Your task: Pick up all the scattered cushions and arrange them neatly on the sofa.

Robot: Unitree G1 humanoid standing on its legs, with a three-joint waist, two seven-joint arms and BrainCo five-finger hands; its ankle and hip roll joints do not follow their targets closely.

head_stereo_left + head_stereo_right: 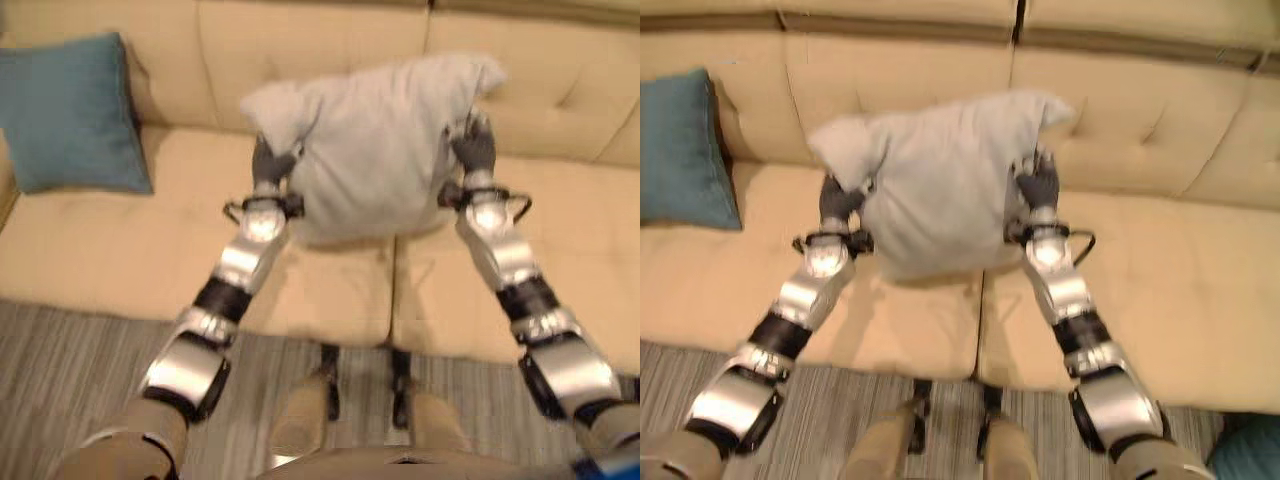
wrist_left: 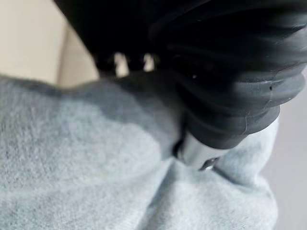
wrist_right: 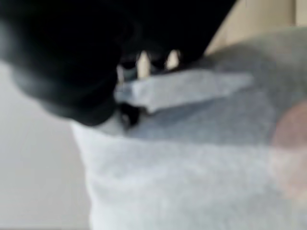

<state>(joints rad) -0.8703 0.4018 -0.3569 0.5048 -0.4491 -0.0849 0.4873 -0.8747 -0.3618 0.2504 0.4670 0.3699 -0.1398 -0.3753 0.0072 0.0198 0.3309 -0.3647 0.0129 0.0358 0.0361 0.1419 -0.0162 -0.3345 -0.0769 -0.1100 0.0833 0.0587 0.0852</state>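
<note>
A light grey cushion [image 1: 380, 150] hangs upright between my two hands, over the middle of the beige sofa seat [image 1: 120, 250] and in front of the backrest [image 1: 560, 80]. My left hand [image 1: 268, 165] grips its left edge below the upper corner. My right hand [image 1: 475, 145] grips its right edge. In the left wrist view the thumb of the left hand [image 2: 230, 72] digs into the grey cloth [image 2: 96, 158], with the fingers on the far side. In the right wrist view the right hand [image 3: 72, 57] clamps the cushion [image 3: 192, 167] the same way. A teal cushion [image 1: 70, 110] leans against the backrest at the sofa's left end.
A striped grey carpet [image 1: 80, 350] runs along the sofa's front edge. A teal object [image 1: 1250, 450], partly cut off, lies on the floor at the lower right. The seat on both sides of the grey cushion is bare.
</note>
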